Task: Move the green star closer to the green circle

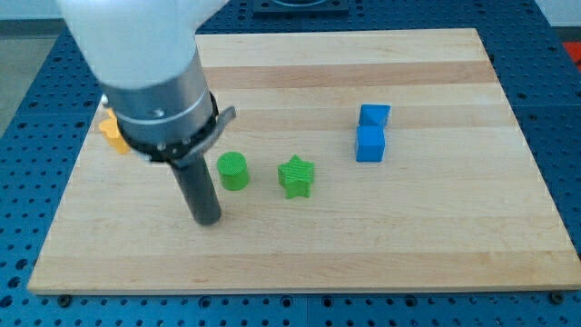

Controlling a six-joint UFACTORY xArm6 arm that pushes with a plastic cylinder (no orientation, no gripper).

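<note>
The green star (297,176) lies on the wooden board (436,236) near the middle. The green circle (232,170), a short cylinder, lies just to the star's left with a small gap between them. My tip (209,219) rests on the board below and a little left of the green circle, close to it but apart. It is well left of the star.
Two blue blocks lie right of the star: a cube (369,143) and another blue block (374,115) touching it from above. A yellow block (113,132) at the board's left edge is mostly hidden behind the arm (145,64).
</note>
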